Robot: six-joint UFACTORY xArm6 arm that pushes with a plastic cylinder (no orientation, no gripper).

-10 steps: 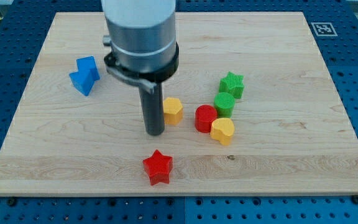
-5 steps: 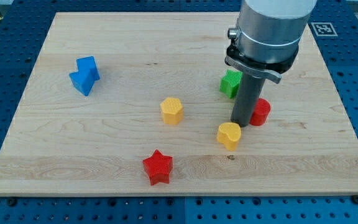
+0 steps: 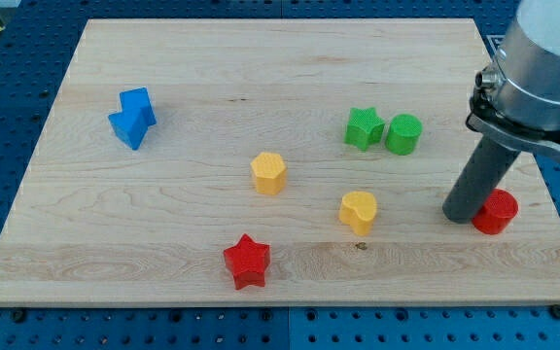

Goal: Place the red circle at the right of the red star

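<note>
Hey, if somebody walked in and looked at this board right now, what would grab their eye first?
Probably the big grey arm at the view's right, its dark rod coming down so my tip sits right against the left side of the red circle near the board's right edge. Next, the red star alone at the bottom centre, far left of that circle, and the two blue blocks together at upper left.

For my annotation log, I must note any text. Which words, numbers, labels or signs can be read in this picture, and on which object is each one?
No readable words or numbers.
Only a black-and-white square marker at the wooden board's top right corner, half hidden by the arm; it bears a pattern, not letters.
</note>
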